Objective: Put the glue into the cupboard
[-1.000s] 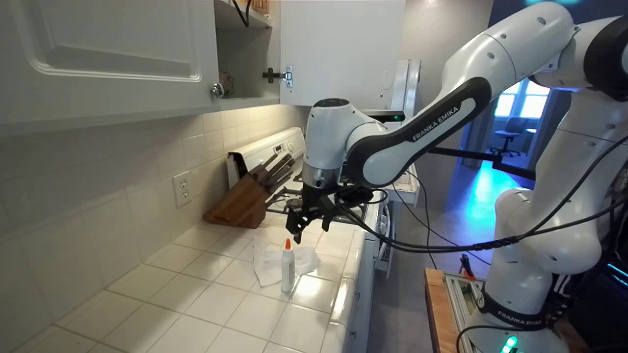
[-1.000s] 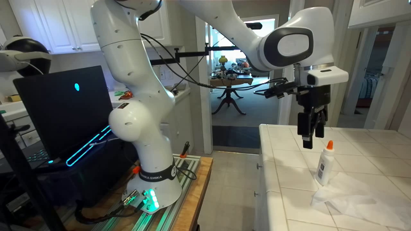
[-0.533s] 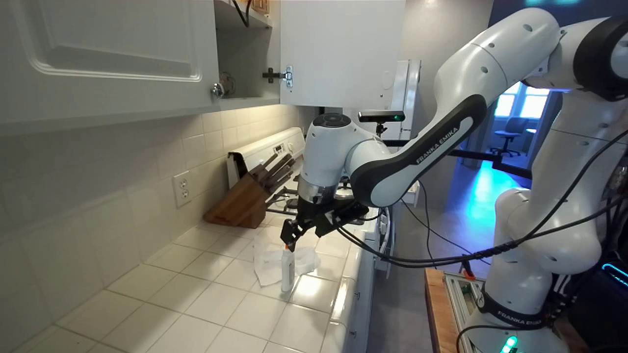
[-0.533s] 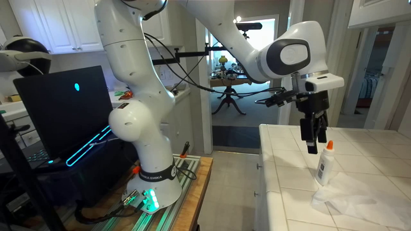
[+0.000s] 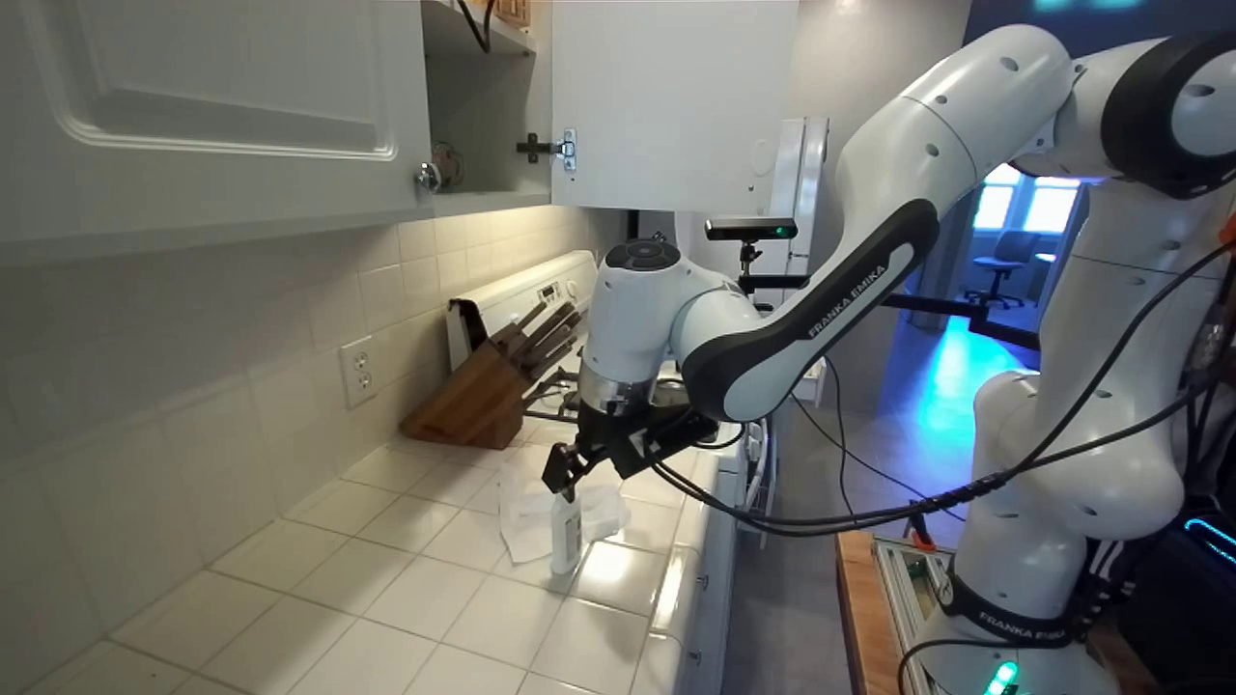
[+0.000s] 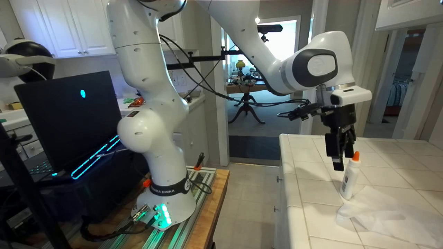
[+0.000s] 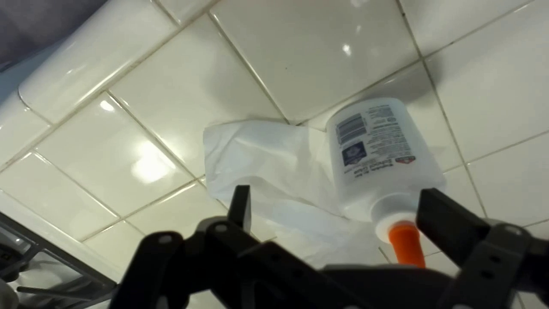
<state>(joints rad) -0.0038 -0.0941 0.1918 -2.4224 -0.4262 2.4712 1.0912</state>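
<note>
We see a smooth plastic glue bottle (image 7: pixel 384 165) beside the matt gripper (image 7: pixel 339 208). Below the gripper, tiles (image 7: pixel 309 49) look glossy.

Wrist view: glue bottle (image 7: pixel 381 159) white, three o'clock, barcode (image 7: pixel 351 128) dark-striped, cap (image 7: pixel 407 244) orange; gripper (image 7: pixel 334 197) black; tiles (image 7: pixel 317 47) off-white, grey-gridded. In exterior view: cupboard (image 5: pixel 290 106) white, ten o'clock; knife block (image 5: pixel 470 403) brown, eight o'clock.
</note>
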